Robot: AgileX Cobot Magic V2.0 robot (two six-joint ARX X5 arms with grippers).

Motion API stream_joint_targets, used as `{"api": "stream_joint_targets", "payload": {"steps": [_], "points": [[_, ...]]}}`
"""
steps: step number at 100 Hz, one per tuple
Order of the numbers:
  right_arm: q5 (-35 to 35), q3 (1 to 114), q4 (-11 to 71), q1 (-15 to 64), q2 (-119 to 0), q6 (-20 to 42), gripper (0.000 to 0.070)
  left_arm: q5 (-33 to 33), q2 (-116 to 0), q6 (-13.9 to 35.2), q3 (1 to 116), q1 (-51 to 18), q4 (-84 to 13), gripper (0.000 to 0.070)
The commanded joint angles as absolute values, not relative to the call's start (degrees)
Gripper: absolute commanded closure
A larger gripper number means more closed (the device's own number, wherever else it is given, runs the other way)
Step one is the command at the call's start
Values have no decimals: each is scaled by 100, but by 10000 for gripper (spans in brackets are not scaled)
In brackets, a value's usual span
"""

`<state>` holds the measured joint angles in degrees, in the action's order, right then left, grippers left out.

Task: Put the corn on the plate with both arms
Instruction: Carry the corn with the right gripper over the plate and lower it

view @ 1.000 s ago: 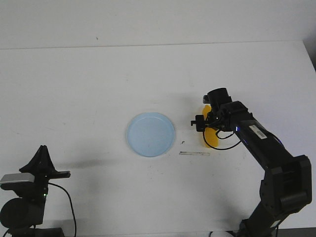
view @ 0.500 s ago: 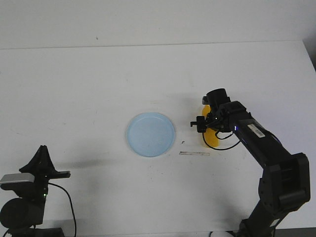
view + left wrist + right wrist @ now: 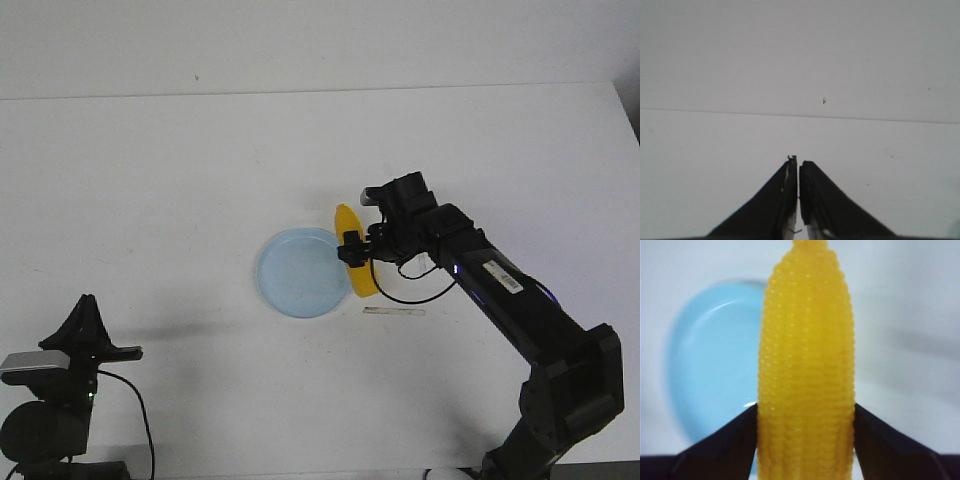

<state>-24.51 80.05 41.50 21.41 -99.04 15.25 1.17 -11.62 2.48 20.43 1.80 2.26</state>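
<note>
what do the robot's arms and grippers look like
Both arms are black. The right arm is jointed and boxy, with a white label strip, thin black looping cables and small blue lights. The left arm shows a grey-labelled block. The left gripper has tapered black fingers.

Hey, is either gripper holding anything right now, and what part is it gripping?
The right gripper holds the corn, its fingers pressed on the two sides of the middle, pointed tip facing away. The left gripper is shut and holds nothing.
</note>
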Motion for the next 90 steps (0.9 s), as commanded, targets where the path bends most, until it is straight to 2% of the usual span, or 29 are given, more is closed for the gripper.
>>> {"api": "stream_joint_targets", "payload": {"steps": [1, 16, 47, 80, 90], "points": [[-2578, 8086, 3997, 2388, -10060, 1682, 366, 117, -1153, 215, 2071, 187, 290, 699], [-2766, 8086, 3800, 2724, -10217, 2051, 367, 117, -1153, 215, 2071, 187, 290, 699], [-2703, 8086, 3249, 2980, -10617, 2453, 365, 117, -1153, 215, 2071, 187, 290, 699], [-2689, 8086, 3214, 3048, -10925, 2456, 357, 117, -1153, 215, 2071, 187, 287, 699], [-2676, 8086, 3157, 3057, -10925, 2456, 313, 117, -1153, 215, 2071, 187, 287, 699]]}}
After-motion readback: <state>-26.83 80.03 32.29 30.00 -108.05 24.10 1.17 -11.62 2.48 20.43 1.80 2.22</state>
